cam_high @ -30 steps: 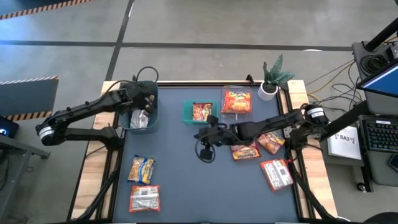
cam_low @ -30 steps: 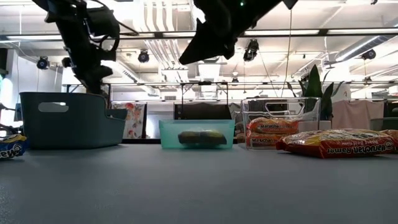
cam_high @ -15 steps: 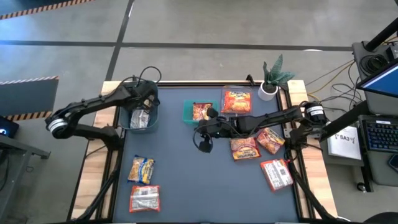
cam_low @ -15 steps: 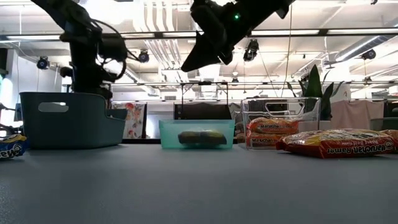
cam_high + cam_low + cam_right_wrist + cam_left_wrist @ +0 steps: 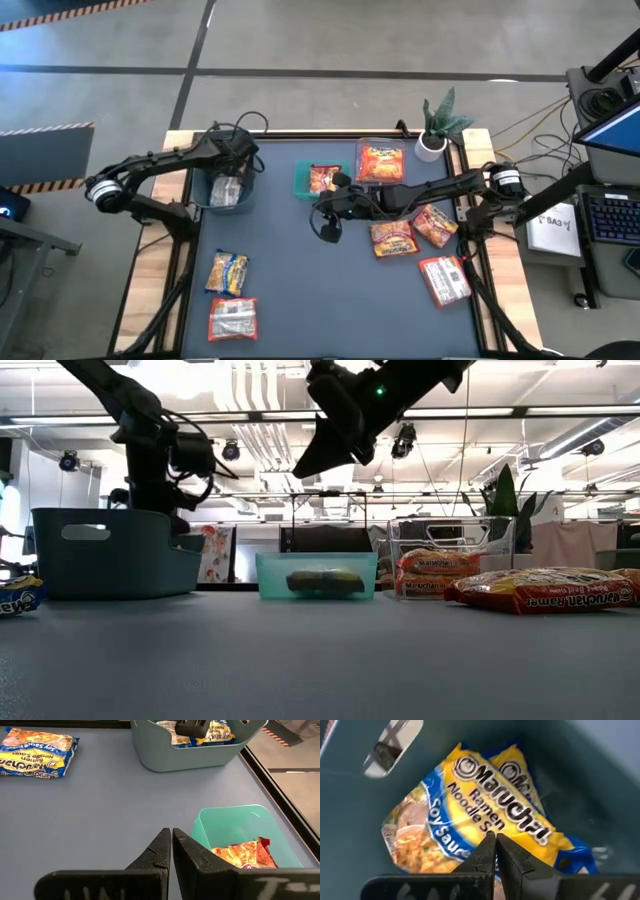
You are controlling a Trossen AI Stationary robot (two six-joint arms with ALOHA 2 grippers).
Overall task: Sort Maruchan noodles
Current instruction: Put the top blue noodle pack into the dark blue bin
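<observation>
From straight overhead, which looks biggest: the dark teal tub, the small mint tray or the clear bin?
1. Dark teal plastic tub, largest.
2. Clear plastic bin with an orange noodle packet.
3. Small mint-green tray, smallest, though not by much.

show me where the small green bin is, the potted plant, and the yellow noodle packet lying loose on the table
small green bin (image 5: 304,180): high view, on its left rim.
potted plant (image 5: 432,146): high view, on its white pot.
yellow noodle packet (image 5: 228,272): high view, on the middle of the wrapper.
</observation>
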